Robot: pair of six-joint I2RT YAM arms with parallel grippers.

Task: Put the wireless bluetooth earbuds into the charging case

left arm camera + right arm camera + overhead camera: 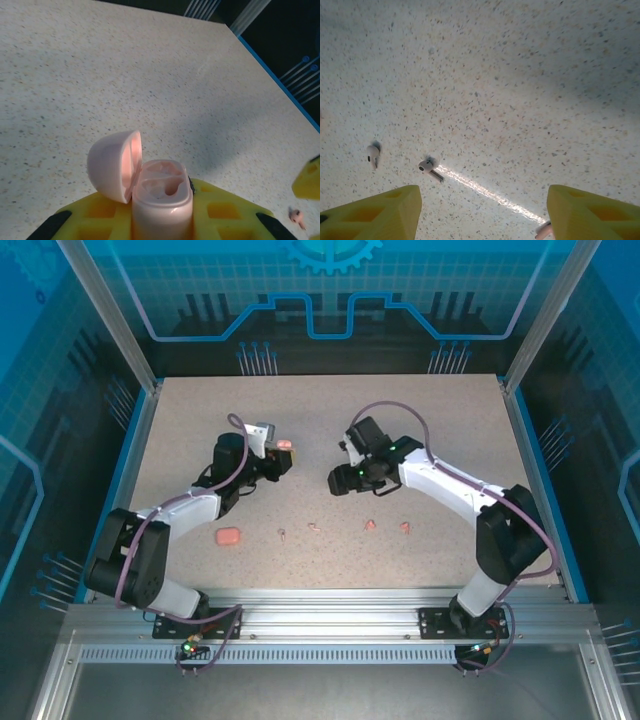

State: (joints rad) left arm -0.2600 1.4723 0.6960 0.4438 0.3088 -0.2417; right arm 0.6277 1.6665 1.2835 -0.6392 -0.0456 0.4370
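My left gripper [279, 454] [162, 222] is shut on a pale pink charging case [285, 445] [162, 200] held upright off the table, its domed lid [115, 165] swung open to the left and both sockets empty. Several earbuds lie in a row on the table: two pale ones [283, 533] [314, 527] and two stronger pink ones [370, 525] [405, 528]. My right gripper [340, 479] [482, 215] hovers open above the table behind that row, nothing between its yellow fingers. Beneath it lie pale earbuds [373, 154] [429, 166]; a pink one [545, 231] peeks out beside the right finger.
A second, rounded-rectangular pink case [228, 536] lies shut on the table at the front left. The speckled tabletop [330, 410] is bounded by blue edges and metal frame posts. A pink earbud [297, 216] shows at the lower right of the left wrist view.
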